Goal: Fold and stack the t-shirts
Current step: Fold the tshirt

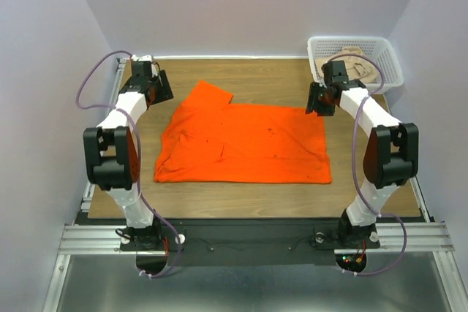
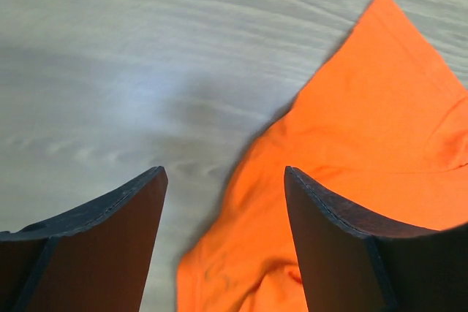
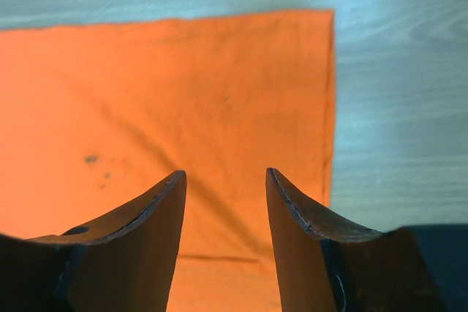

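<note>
An orange t-shirt point(image 1: 245, 144) lies flat on the wooden table, folded over, with one sleeve pointing to the far left. My left gripper point(image 1: 162, 87) hovers off the shirt's far left edge. Its jaws point(image 2: 223, 169) stand wide open and hold nothing, with the sleeve's edge point(image 2: 365, 129) below them. My right gripper point(image 1: 319, 100) hangs over the shirt's far right corner, open and empty point(image 3: 225, 173), above the orange cloth point(image 3: 183, 93). A beige t-shirt point(image 1: 358, 63) lies crumpled in the basket.
A white lattice basket point(image 1: 387, 52) stands at the table's far right corner, just behind the right arm. Bare wood point(image 1: 241, 78) shows around the shirt. Purple cables loop off both arms.
</note>
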`<state>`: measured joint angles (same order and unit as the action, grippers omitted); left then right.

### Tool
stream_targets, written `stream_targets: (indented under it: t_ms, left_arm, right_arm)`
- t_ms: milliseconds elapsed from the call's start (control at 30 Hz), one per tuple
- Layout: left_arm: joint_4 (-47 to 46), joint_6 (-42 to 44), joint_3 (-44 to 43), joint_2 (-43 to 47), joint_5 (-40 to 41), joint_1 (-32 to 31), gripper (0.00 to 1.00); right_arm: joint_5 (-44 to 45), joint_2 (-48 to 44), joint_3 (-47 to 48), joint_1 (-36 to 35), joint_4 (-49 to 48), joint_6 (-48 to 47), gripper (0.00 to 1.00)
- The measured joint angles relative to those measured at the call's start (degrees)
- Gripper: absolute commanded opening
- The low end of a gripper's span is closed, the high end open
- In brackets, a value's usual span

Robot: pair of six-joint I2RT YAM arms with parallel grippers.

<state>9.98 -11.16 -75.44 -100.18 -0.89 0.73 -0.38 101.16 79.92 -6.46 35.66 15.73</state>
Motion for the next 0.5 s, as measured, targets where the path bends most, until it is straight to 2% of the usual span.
stream_targets:
  t_ms: [200, 500]
  left_arm:
    - [-0.6, 5.7, -6.3, -10.4, -6.8, -1.9, 0.72]
    - [2.4, 11.7, -14.3, -19.8, -12.6, -4.1, 0.63]
  right_arm:
    - [3.0, 6.3, 4.8, 0.4, 0.0, -1.6, 0.53]
    - [5.7, 8.5, 7.3, 0.6, -0.1, -3.2, 0.53]
